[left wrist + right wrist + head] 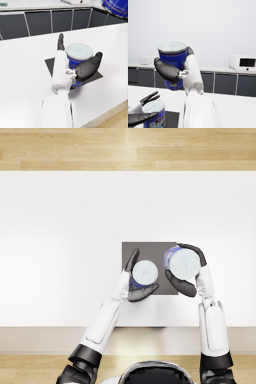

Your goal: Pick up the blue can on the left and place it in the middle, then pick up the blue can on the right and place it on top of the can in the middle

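Left robot hand (138,287) sits low on the white worktop (60,253), fingers apart around the first blue can (144,274), which stands upright on the dark mat (150,250). Right robot hand (189,273) is raised, clamped on the second blue can (181,262), held upright in the air just beside the first.

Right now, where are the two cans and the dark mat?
Left can (145,272), head view, on its pale lid.
Right can (173,59), right wrist view, on its blue side.
Mat (150,251), head view, on its bare far part.
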Robot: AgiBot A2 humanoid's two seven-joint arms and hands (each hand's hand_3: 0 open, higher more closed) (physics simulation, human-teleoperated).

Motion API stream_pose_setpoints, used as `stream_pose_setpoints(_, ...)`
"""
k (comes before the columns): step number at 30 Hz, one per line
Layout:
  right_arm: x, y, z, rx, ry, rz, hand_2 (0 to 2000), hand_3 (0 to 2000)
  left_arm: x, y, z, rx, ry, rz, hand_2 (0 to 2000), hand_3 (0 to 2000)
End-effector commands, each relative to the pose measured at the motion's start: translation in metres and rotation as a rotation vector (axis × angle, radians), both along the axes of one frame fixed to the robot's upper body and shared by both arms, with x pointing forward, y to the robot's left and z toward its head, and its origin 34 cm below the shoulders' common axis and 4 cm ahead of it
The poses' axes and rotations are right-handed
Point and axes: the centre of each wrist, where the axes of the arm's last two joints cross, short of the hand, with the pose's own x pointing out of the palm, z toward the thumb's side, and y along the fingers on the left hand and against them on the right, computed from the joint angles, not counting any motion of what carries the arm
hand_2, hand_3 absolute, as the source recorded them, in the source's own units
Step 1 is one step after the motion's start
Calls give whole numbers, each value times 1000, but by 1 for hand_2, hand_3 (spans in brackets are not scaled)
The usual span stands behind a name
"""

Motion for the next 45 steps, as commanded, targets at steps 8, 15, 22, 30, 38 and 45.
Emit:
stream_pose_setpoints(8, 11, 72, 27, -52, -61, 226, 2000, 1520, -51, 69, 106, -120, -250, 151, 0, 0)
stream_pose_setpoints(15, 9, 96, 12, 75, 121, -7, 2000, 1520, -61, 100, 104, -127, -241, 268, 0, 0)
stream_pose_setpoints(22, 11, 100, -12, 80, 234, -77, 2000, 1520, -62, 116, 109, -143, -263, 336, 0, 0)
stream_pose_setpoints(30, 8, 101, -44, 35, 333, -89, 2000, 1520, -63, 118, 111, -154, -271, 349, 0, 0)
stream_pose_setpoints(38, 10, 101, -61, 30, 379, -112, 2000, 1520, -62, 117, 112, -164, -274, 350, 0, 0)
stream_pose_setpoints(45, 8, 98, -57, 79, 401, -171, 0, 0, -61, 118, 112, -172, -273, 359, 0, 0)
